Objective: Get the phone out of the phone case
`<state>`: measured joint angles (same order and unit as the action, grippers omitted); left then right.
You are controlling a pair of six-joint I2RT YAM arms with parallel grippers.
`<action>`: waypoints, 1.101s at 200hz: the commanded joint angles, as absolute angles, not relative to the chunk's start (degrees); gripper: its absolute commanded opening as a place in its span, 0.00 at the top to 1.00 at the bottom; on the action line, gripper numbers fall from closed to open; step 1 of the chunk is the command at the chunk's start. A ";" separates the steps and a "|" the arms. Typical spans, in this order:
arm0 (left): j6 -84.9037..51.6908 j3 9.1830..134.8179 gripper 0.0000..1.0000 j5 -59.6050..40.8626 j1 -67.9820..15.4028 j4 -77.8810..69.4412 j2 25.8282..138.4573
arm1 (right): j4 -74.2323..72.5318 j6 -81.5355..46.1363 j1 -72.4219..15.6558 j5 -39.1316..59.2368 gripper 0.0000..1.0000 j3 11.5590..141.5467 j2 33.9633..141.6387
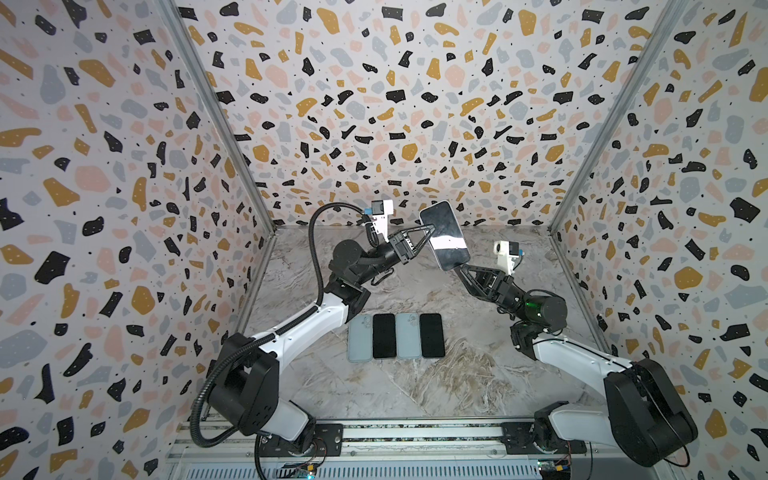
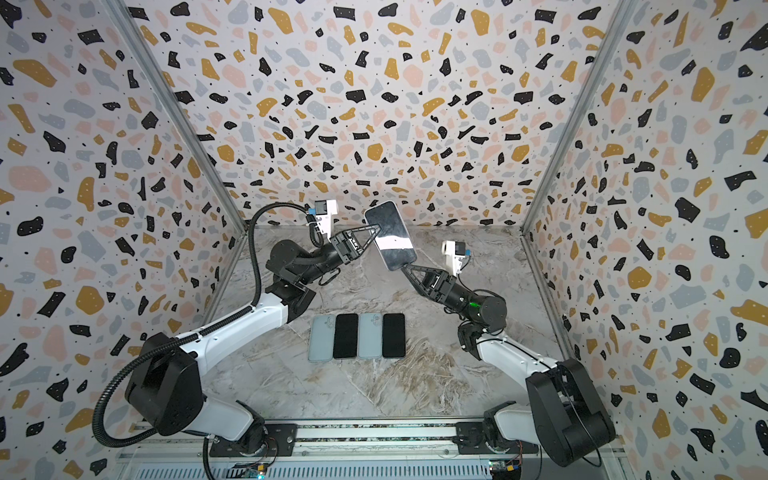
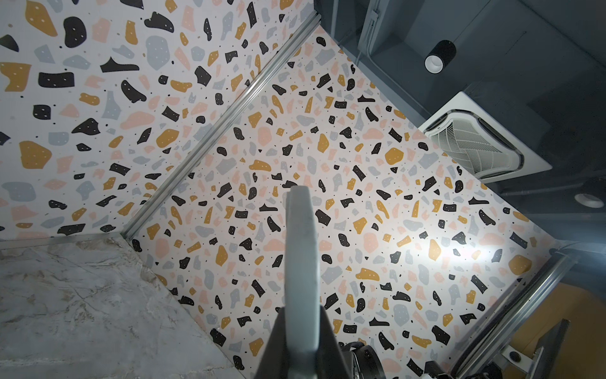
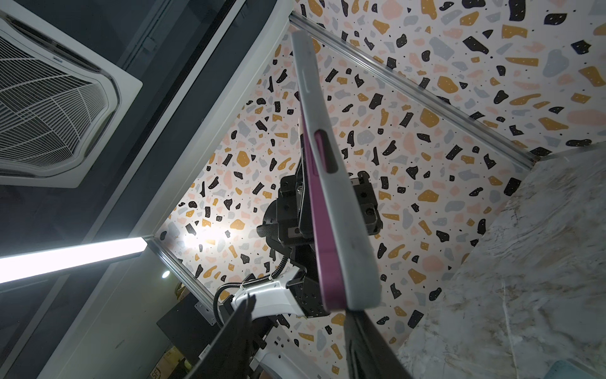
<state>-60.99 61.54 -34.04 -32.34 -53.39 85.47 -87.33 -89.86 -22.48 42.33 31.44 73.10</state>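
A phone (image 1: 444, 235) (image 2: 390, 235), dark screen towards the camera, hangs tilted in the air above the back of the table in both top views. It sits in a grey phone case (image 4: 344, 213) with its purple side (image 4: 314, 229) showing beside the case's rim. My left gripper (image 1: 430, 228) (image 2: 376, 228) (image 3: 300, 328) is shut on the case's long edge (image 3: 300, 262). My right gripper (image 1: 459, 268) (image 2: 405, 268) (image 4: 300, 328) stands open just below the phone's lower end. One of its fingers (image 4: 364, 334) is right under the case's corner.
On the marble table (image 1: 415, 390) lie two empty grey cases (image 1: 359, 337) (image 1: 408, 336) and two black phones (image 1: 384, 336) (image 1: 432, 336), side by side in a row at the middle. Patterned walls close in the left, right and back.
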 commanded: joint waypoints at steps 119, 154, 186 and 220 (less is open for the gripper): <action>-58.27 60.29 1.00 -35.77 -32.17 -50.42 84.61 | -95.86 -86.61 -21.77 36.36 0.51 29.91 64.40; -58.60 59.61 1.00 -36.02 -32.26 -51.81 84.38 | -94.53 -85.61 -21.97 36.47 0.51 30.38 64.19; -59.40 58.95 1.00 -36.27 -32.72 -53.48 84.33 | -95.08 -85.52 -21.93 35.95 0.51 30.56 65.08; -58.72 58.54 1.00 -36.63 -33.99 -52.94 84.20 | -94.15 -84.84 -22.06 36.30 0.51 32.35 66.19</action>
<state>-61.52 60.27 -34.35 -33.21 -54.33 84.60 -86.06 -86.89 -22.13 38.96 28.03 67.55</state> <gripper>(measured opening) 0.117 0.492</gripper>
